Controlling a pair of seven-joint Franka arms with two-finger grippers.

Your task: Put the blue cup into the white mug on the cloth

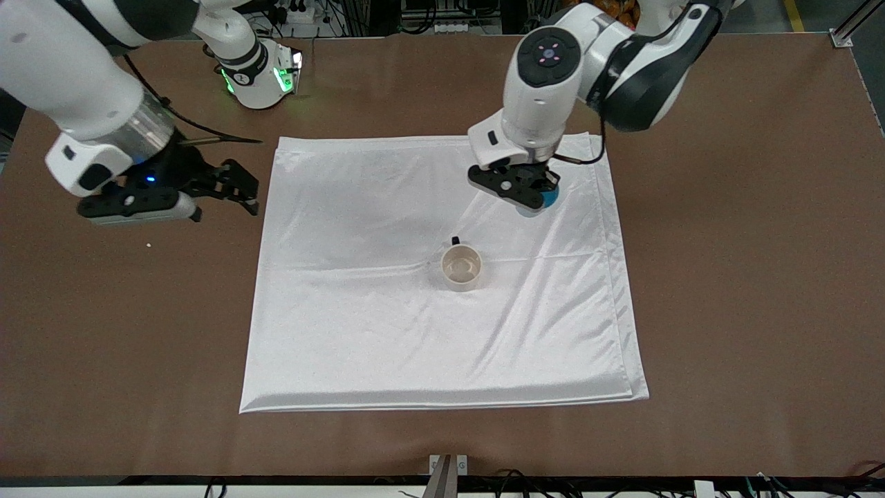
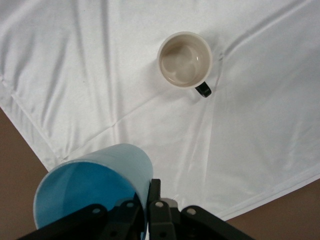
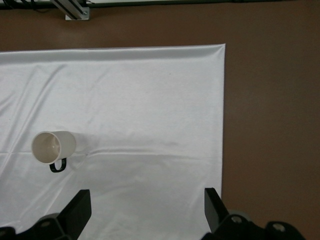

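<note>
Left gripper [image 1: 538, 196], clamping the blue cup [image 1: 546, 199], hangs over the cloth [image 1: 359, 332] at the white mug's [image 1: 462, 268] one o'clock; right gripper [image 1: 231, 187] waits spread over bare table [image 1: 747, 277].

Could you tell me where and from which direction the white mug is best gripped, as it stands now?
I would pinch the white mug by its rim, coming straight down. It stands upright and empty on the cloth, mouth open upward, and its small black handle looks too slight to offer a sure hold.
</note>
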